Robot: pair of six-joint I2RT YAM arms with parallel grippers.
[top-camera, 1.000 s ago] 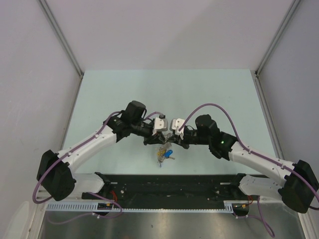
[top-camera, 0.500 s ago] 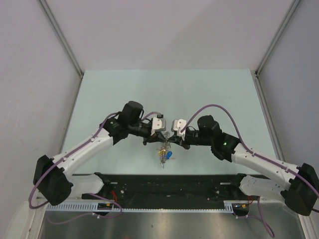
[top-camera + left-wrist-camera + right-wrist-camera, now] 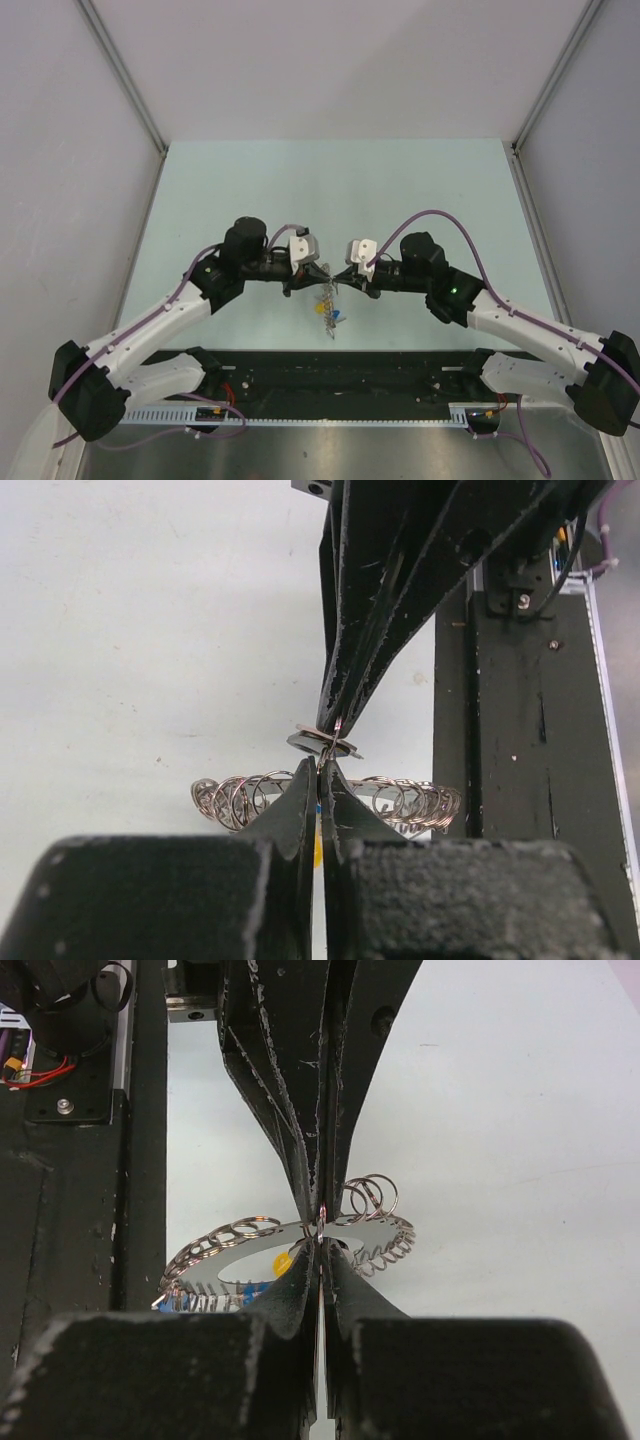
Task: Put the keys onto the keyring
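Note:
The keyring [image 3: 365, 1232] is a flat grey ring edged with small wire loops, held upright above the table. My two grippers meet tip to tip over it in the middle of the table. The right gripper [image 3: 322, 1247] is shut on its near inner edge. The left gripper [image 3: 320, 765] is shut on a small wire loop at the ring [image 3: 236, 796]. In the top view the left gripper [image 3: 320, 280] and right gripper [image 3: 340, 283] nearly touch. The keys [image 3: 329, 312] hang under the ring; a yellow head [image 3: 283, 1263] and a blue one [image 3: 252, 1288] show through its hole.
The pale green table [image 3: 330, 190] is walled by grey panels on three sides. A black rail [image 3: 340, 368] carrying the arm bases runs along the near edge, close below the hanging keys.
The left gripper has closed on the ring. Both arms have risen slightly, and the ring with its keys now hangs between the two tips.

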